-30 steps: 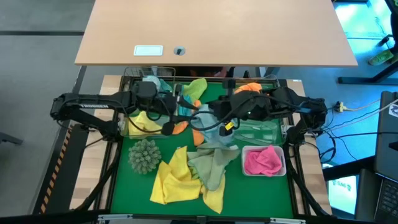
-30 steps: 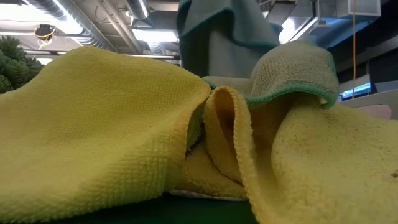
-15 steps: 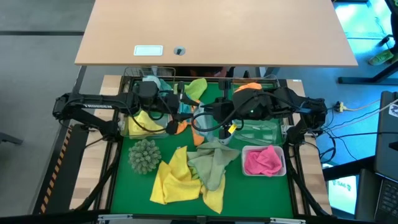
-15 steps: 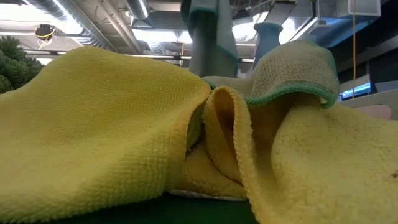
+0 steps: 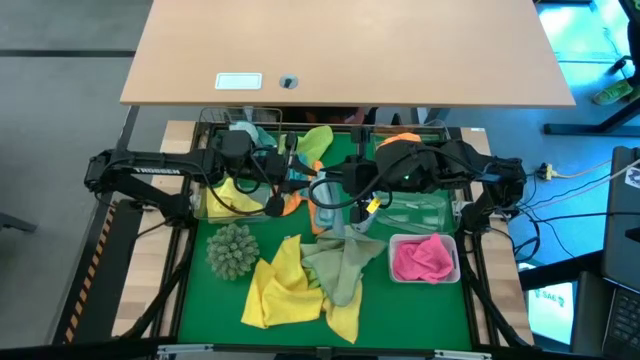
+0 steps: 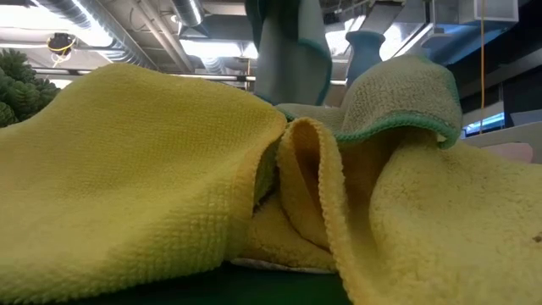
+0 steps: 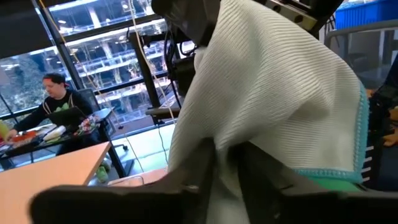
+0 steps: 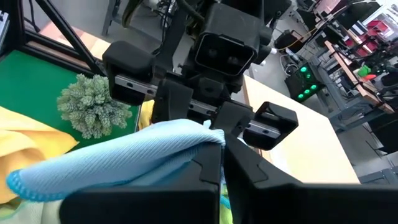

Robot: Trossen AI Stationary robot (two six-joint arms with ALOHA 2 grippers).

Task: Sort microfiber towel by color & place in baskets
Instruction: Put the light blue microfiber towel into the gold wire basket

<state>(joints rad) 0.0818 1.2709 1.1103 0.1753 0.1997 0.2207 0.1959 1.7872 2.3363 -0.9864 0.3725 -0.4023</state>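
A light blue towel [image 5: 322,190] is up in the air between both grippers, above the far middle of the green mat. My left gripper [image 5: 298,190] comes from the left and my right gripper [image 5: 338,193] from the right; the right is shut on it, the left still closing. In the low view the towel [image 6: 292,51] hangs behind a heap of yellow towels [image 6: 152,169] and a light green towel [image 6: 398,97]. That heap [image 5: 305,280] lies on the mat's near middle. A pink towel [image 5: 423,257] fills the white basket [image 5: 455,262]. My left gripper is closing on the light blue towel's lower part [image 7: 227,146] between its two fingers [image 7: 202,171], coming level from the table's left. The cloth rises from the fingers as a broad sheet, lifted clear. My right gripper pinches a folded bunch of the towel [image 8: 208,138] between its fingers [image 8: 249,180], coming from the table's right. The loose end [image 8: 25,180] droops away from the fingers, slack and clear of the mat.
A spiky grey-green ball [image 5: 232,250] sits near left on the mat. A yellow towel [image 5: 232,195] lies in the left basket, a green one [image 5: 317,140] and an orange one [image 5: 400,141] in far baskets. A clear basket [image 5: 415,210] stands right. A light blue bottle [image 6: 364,51] stands behind.
My right gripper has carried the light blue towel toward the table's left, up to the left gripper. In the low view the hanging cloth has drawn narrower and uncovered the bottle behind it. The heap on the mat has stayed put.
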